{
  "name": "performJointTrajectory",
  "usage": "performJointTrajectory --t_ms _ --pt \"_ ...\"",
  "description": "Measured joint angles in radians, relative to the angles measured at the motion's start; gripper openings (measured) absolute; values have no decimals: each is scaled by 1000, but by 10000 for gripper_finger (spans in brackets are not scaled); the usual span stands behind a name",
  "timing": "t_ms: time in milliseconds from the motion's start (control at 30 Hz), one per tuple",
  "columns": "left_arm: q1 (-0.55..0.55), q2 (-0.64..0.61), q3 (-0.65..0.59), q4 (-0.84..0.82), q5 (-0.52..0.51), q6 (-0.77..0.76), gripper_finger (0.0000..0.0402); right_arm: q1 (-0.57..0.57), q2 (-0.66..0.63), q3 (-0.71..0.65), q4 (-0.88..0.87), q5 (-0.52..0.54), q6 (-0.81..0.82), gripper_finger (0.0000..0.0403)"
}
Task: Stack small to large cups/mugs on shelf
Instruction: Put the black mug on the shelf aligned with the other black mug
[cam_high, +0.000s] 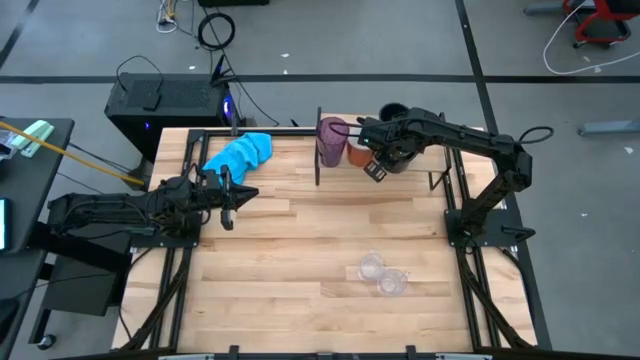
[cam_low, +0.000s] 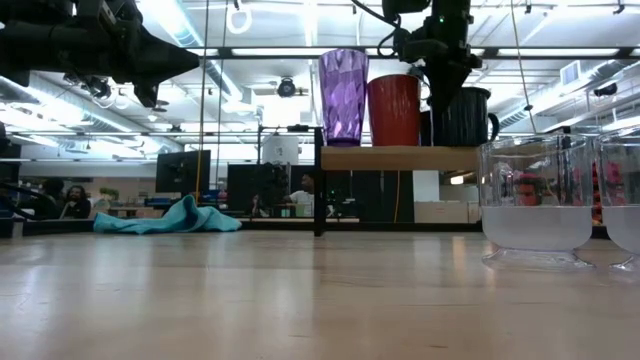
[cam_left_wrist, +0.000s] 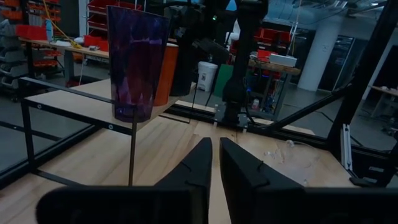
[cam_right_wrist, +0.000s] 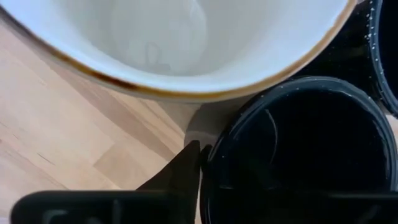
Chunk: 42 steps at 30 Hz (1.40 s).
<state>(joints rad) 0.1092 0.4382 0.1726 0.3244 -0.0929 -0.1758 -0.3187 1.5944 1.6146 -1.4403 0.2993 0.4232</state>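
Right gripper (cam_high: 377, 160) over the shelf (cam_low: 400, 158), one jaw outside a navy mug (cam_right_wrist: 298, 155) rim beside the orange mug (cam_low: 394, 110), grip I cannot confirm; left gripper (cam_high: 235, 194) idle, closed; next I'd fetch the clear cups (cam_high: 381, 275).

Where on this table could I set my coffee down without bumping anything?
The broad bare wood in the middle of the light wood tabletop, between the bright blue cloth and the two small clear cups, is free. It is crowded on the raised wooden shelf, where the purple tumbler, orange mug and right gripper cluster.
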Motion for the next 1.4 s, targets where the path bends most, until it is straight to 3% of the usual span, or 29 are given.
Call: performJointTrajectory --t_ms 633,1100,1400 --pt "0 0 0 0 0 3 39 0 -9 15 4 5 -82 115" --pt "0 0 0 1 0 3 31 1 -46 15 27 15 -109 172" --pt "0 0 0 1 0 4 40 1 -69 17 46 14 -112 174"
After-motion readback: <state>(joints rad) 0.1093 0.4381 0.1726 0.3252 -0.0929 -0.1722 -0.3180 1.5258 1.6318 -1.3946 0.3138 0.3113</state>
